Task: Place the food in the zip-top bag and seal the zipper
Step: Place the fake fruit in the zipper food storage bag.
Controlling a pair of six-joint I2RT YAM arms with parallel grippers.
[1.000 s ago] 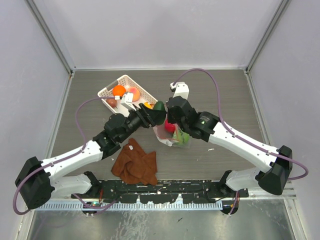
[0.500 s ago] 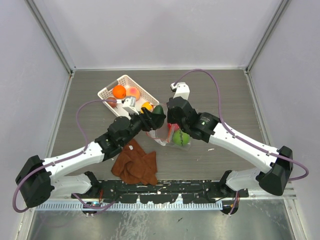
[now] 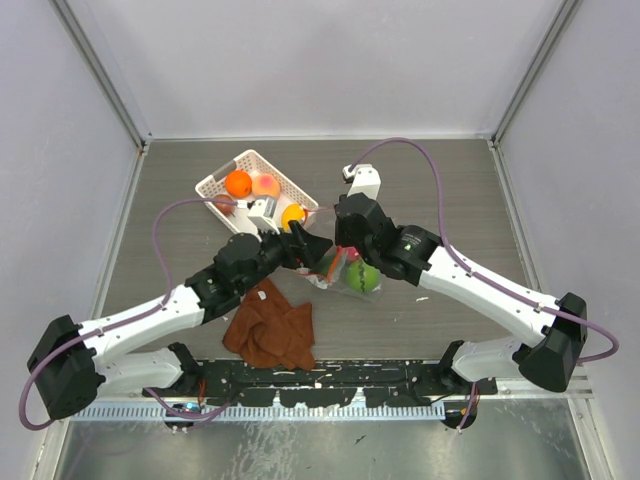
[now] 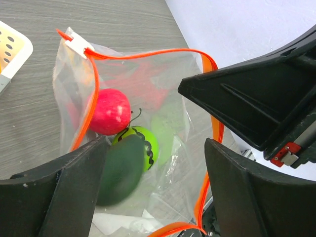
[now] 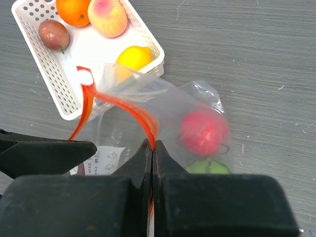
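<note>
Left tool point(image 4: 154, 143) is spreading wider, dropping dark green toy fruit point(image 4: 118, 170) into clear plastic bag point(image 4: 163, 74); right tool point(image 5: 152, 148) is pinching its rim.

The table point(image 3: 450, 190) is a grey-brown, wood-grained board with pale panels on three sides. A white lattice basket point(image 3: 205, 187) sits on its far left part, set at a slant. A crumpled brown cloth point(image 3: 270, 330) lies nearer the front, left of centre. The clear zip-top bag point(image 3: 350, 282) rests its bottom on the middle, and the table behind it is bare
</note>
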